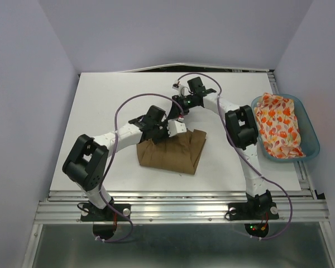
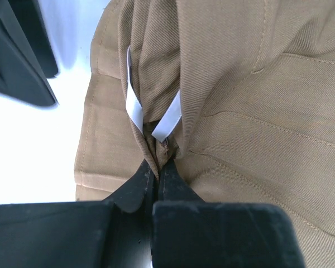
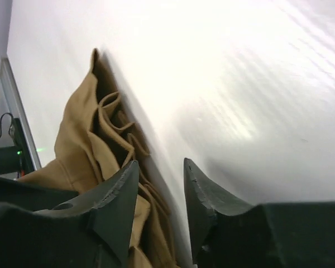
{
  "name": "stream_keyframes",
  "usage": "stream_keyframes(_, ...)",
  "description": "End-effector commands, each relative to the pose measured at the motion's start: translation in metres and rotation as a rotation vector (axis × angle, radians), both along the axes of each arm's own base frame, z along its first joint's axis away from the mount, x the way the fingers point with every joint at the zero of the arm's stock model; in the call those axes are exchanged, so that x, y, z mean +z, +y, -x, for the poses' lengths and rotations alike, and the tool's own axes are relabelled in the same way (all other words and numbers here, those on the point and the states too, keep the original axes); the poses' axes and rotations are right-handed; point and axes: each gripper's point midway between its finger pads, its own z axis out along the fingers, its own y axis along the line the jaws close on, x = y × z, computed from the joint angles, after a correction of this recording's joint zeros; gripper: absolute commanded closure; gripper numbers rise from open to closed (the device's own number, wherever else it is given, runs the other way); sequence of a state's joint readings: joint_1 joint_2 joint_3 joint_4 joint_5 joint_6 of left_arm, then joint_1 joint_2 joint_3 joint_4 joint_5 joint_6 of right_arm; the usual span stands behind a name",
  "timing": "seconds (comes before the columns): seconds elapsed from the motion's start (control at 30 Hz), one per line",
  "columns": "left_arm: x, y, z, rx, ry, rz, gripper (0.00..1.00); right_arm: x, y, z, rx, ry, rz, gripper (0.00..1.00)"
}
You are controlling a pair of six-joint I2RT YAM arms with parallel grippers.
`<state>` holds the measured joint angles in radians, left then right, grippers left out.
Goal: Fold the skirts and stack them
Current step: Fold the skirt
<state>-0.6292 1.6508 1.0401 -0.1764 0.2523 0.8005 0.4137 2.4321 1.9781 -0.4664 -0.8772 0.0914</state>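
The tan skirt (image 1: 176, 153) lay bunched at the centre of the tabletop (image 1: 100, 111). Its 12 o'clock edge was clenched in the left fingers (image 2: 135, 190), just below a white hanger loop (image 2: 135, 109). The right fingers (image 3: 114, 195) stood released beside the folds, gripping nothing. For a clean fold, the right fingers should probably take the same edge further along (both corners level) before any lift. The leaf-print skirt (image 1: 276, 125) lay in the teal tub (image 1: 314, 146) at 3 o'clock, and the right arm stood between the tub and the tan skirt.
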Motion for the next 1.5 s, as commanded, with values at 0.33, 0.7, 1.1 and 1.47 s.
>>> stream_keyframes(0.33, 0.08, -0.015, -0.012, 0.031, -0.079, 0.097, 1.0, -0.065, -0.003, 0.039, 0.012, 0.246, 0.012, 0.97)
stream_keyframes(0.7, 0.064, -0.018, -0.04, 0.086, -0.142, 0.074, 1.0, -0.07, 0.002, 0.064, 0.074, 0.339, -0.045, 0.99)
stream_keyframes(1.1, 0.016, -0.02, -0.072, 0.21, -0.158, 0.036, 0.71, -0.067, 0.004, 0.052, 0.056, 0.302, -0.031, 0.99)
stream_keyframes(1.47, 0.134, 0.002, -0.069, 0.356, -0.325, 0.178, 0.27, -0.065, -0.022, -0.002, -0.074, 0.097, 0.119, 0.9)
